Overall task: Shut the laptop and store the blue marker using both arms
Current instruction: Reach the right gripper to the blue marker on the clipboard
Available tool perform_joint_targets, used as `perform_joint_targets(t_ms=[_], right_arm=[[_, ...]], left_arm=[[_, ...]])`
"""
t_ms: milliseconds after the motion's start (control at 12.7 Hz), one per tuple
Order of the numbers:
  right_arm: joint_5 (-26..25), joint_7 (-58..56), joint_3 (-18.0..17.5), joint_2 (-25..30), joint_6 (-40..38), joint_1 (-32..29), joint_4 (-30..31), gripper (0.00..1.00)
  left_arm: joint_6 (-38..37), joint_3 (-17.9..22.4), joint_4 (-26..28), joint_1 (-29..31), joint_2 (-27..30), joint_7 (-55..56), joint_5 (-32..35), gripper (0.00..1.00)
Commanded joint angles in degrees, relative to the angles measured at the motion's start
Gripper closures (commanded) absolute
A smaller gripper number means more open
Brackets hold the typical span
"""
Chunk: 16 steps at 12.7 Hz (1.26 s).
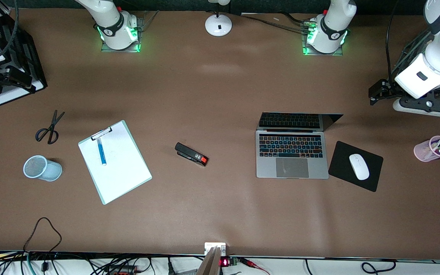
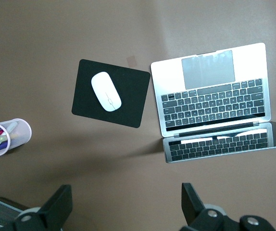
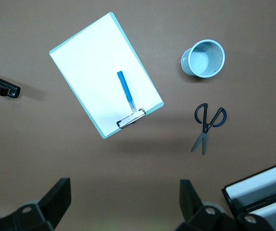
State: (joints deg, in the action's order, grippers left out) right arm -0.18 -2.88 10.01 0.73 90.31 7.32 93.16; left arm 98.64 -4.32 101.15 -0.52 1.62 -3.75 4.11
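Observation:
The laptop (image 1: 291, 160) (image 2: 215, 96) lies open toward the left arm's end of the table, its screen tilted back toward the robots' bases. On a white clipboard (image 1: 117, 168) (image 3: 94, 62) toward the right arm's end lies the blue marker (image 1: 101, 151) (image 3: 125, 90), just below the clip. My left gripper (image 1: 376, 93) (image 2: 126, 207) hangs open and empty over bare table near the laptop's screen edge. High over bare table beside a black paper tray (image 1: 10, 95) (image 3: 258, 192), my right gripper (image 1: 4, 76) (image 3: 123, 202) is open too, holding nothing.
A black mouse pad (image 1: 342, 160) with a white mouse (image 1: 358, 166) lies beside the laptop. A pink cup of pens (image 1: 434, 149) (image 2: 8, 137) stands near the left arm's end. A stapler (image 1: 191, 154), scissors (image 1: 50, 130) and a blue mesh cup (image 1: 42, 168) (image 3: 203, 58) surround the clipboard.

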Motion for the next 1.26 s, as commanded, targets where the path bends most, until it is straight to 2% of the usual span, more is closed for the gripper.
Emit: perform_joint_targets(t_ms=[0, 237, 710, 1183], right_arm=[[-0.5, 0.6, -0.3, 0.4, -1.7, 0.1, -0.4, 0.00], [-0.5, 0.3, -0.3, -0.6, -1.2, 0.1, -0.4, 0.00], [0.1, 0.6, -0.3, -8.3, 1.4, 1.0, -0.5, 0.00], [-0.1, 0.2, -0.3, -15.8, 10.3, 2.2, -0.4, 0.00]], left_arm=[[-1.3, -0.1, -1.9, 0.3, -0.9, -1.3, -0.7, 0.00], [-1.3, 0.0, -1.9, 0.3, -0.9, -1.3, -0.7, 0.00], [-1.4, 0.0, -1.9, 0.1, -1.4, -1.1, -2.3, 0.00], [-4.2, -0.4, -1.9, -0.4, -1.4, -0.6, -2.4, 0.00]])
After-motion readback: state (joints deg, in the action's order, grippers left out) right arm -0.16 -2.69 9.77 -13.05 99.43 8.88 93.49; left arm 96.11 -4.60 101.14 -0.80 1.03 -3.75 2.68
